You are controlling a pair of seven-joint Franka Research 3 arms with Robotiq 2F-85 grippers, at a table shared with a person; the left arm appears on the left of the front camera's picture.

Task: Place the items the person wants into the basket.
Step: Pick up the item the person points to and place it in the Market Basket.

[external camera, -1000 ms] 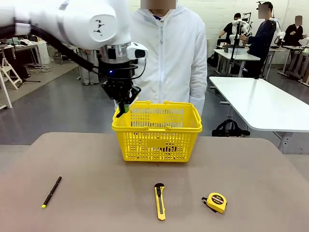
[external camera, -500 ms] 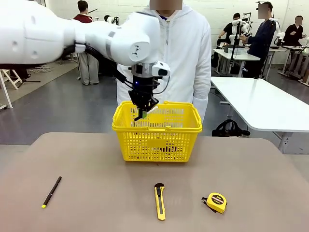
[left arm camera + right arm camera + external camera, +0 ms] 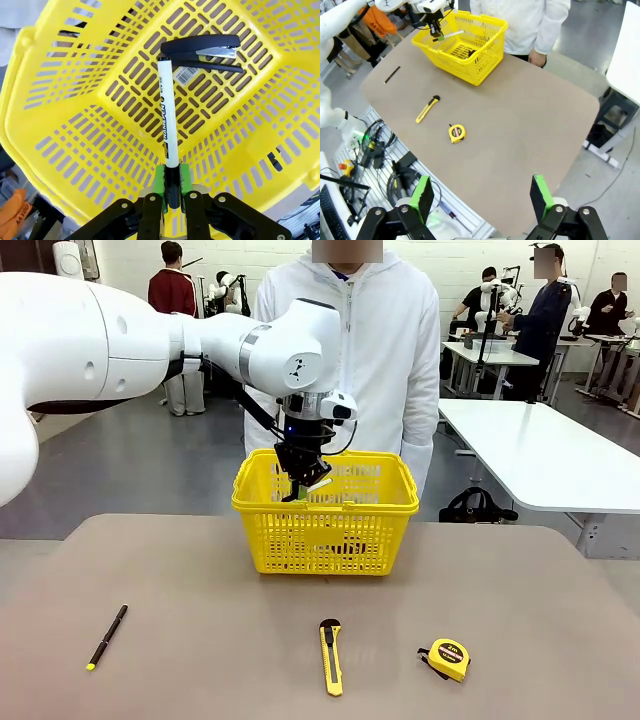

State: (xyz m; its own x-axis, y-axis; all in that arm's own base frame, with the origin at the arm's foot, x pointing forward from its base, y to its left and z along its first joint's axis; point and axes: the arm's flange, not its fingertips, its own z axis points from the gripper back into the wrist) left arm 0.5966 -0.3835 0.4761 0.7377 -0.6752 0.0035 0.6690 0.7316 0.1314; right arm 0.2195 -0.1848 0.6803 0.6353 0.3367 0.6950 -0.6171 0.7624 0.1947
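left claw carried from the basket's left rim to above its middle

since a second ago the left gripper (image 3: 303, 483) has been swung from the left rim of the basket (image 3: 325, 506) to a spot over its open top. its green pads (image 3: 183, 176) are clamped narrowly on the black end of the marker (image 3: 167, 115), whose white barrel is held sideways above the basket floor, where a black stapler (image 3: 200, 47) is already lying. the marker is judged light, stiff and smooth. being round, it could be twisted in the pads, yet the hold near one end looks firm enough for a short drop. lattice walls are seen all round below the claw, with free room inside for a release. in front of the basket and to its right, well apart from it, the tape measure (image 3: 449, 658) is left on the table. it is judged compact, heavier than the marker, and best taken across its flat sides. the right gripper (image 3: 481, 196) is held wide and empty, far back from the basket.
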